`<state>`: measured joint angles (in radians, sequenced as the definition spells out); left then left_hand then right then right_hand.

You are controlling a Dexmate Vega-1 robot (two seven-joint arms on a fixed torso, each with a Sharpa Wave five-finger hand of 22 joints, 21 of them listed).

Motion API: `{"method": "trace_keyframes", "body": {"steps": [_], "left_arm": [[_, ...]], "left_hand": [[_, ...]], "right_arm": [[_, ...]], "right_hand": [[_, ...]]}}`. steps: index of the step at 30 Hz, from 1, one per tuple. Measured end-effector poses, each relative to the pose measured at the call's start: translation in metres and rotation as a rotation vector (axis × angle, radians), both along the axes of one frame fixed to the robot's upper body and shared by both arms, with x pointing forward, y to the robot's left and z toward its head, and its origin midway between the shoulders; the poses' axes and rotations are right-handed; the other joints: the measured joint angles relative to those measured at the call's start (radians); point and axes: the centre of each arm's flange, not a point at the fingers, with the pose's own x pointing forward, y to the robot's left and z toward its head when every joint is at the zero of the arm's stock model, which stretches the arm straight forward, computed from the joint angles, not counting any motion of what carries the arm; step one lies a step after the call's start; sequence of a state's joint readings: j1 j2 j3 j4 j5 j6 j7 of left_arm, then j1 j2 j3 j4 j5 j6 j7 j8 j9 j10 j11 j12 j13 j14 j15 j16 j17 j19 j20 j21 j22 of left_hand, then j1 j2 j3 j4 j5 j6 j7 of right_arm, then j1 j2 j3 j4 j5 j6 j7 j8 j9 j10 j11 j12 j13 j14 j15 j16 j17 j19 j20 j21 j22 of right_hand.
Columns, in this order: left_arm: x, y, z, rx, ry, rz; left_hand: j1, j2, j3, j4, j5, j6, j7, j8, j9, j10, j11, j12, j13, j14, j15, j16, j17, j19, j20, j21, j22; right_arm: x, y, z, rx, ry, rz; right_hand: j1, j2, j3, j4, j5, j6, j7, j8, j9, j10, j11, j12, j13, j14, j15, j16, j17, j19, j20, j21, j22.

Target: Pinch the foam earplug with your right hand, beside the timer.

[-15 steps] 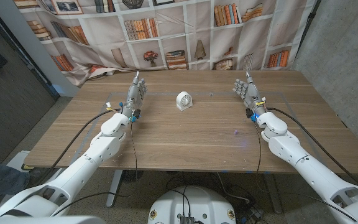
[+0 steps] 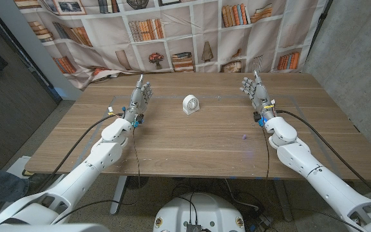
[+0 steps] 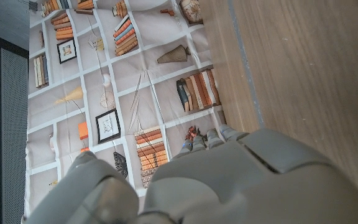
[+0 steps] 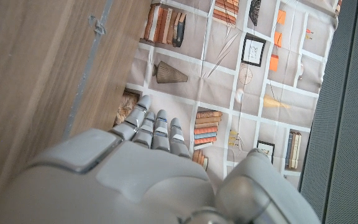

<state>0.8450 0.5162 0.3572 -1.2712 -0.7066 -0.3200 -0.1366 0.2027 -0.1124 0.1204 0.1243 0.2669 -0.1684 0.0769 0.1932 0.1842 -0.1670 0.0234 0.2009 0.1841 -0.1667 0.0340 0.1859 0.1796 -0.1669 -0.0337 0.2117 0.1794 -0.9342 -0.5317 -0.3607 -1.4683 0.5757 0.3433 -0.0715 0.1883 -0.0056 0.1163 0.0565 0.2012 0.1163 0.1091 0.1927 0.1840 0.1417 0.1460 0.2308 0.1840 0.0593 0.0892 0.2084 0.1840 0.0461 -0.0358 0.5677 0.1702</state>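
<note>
We saw the earplug (image 2: 244, 136), a tiny purple speck, lying nearest on the surface (image 2: 192, 138), right of centre, well apart from the timer (image 2: 189, 104) farther back. Right hand (image 2: 254, 91) stood far right, fingers apart, holding nothing; left hand (image 2: 141, 96) likewise, far left. Step: reach not begun. Next move, we judged: bring right hand nearer, down, w/ precise thumb-finger closure. Wrist views gave hands' palm sides & bookshelf backdrop (image 4: 241, 74).

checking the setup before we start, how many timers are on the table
1. The white timer stands on the wooden table toward its far side, about midway between the left hand and the right hand, touched by neither.
</note>
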Motion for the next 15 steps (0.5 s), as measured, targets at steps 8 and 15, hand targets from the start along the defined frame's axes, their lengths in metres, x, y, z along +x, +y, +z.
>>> {"method": "trace_keyframes", "body": {"steps": [8,15], "left_arm": [[-0.006,0.003,0.000,0.025,0.004,-0.025],[-0.015,0.007,0.004,0.053,-0.006,-0.029]], "left_hand": [[0.006,0.007,0.000,0.000,0.000,-0.004,0.004,0.000,0.000,0.004,0.004,0.007,0.000,-0.004,0.004,0.000,0.000,0.000,0.000,0.000,0.000],[0.004,0.020,0.000,0.000,0.000,-0.004,0.004,0.008,0.000,0.009,0.009,0.007,0.000,-0.005,0.005,0.000,0.000,0.000,0.000,0.000,0.000]], "right_arm": [[-0.018,0.005,-0.002,-0.016,-0.028,-0.020],[-0.036,0.005,-0.004,-0.038,-0.048,-0.048]], "right_hand": [[0.022,0.006,0.008,-0.019,0.000,0.013,-0.002,0.004,0.000,0.034,-0.010,0.011,0.000,0.034,-0.007,0.003,0.000,0.038,-0.002,0.000,0.000],[0.042,0.016,0.017,-0.028,0.000,0.038,0.002,0.012,0.000,0.046,-0.011,0.013,0.000,0.046,-0.010,0.003,0.000,0.054,0.000,0.000,0.000]]}}
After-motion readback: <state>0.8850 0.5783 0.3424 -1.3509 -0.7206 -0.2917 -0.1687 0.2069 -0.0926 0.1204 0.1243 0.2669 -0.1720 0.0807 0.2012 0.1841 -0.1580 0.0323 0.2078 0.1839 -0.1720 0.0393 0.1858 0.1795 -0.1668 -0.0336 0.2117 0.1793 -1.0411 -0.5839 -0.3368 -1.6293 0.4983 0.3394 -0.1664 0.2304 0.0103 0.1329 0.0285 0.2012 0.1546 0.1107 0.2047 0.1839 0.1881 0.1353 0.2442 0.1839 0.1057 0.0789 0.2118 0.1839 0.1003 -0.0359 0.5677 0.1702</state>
